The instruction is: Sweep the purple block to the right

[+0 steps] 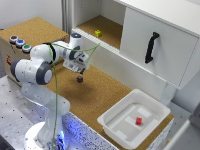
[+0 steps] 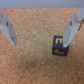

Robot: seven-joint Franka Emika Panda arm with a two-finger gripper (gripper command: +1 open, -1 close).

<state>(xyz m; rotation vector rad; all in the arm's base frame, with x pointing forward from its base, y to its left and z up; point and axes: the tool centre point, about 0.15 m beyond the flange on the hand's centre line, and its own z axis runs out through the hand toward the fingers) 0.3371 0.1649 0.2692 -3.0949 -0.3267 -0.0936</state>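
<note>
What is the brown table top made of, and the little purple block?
The table top looks like cork: tan, speckled, grainy and matte. The purple block looks like painted wood or plastic, smooth with crisp edges and yellow letters; the blur leaves that open. It sits below one of the open fingers.

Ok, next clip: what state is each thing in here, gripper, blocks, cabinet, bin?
gripper: open, low over the cork table
purple block: on the cork, below one finger
yellow cube: in the open cabinet compartment
red cube: in the white bin
cabinet door: covers the neighbouring compartment
</note>
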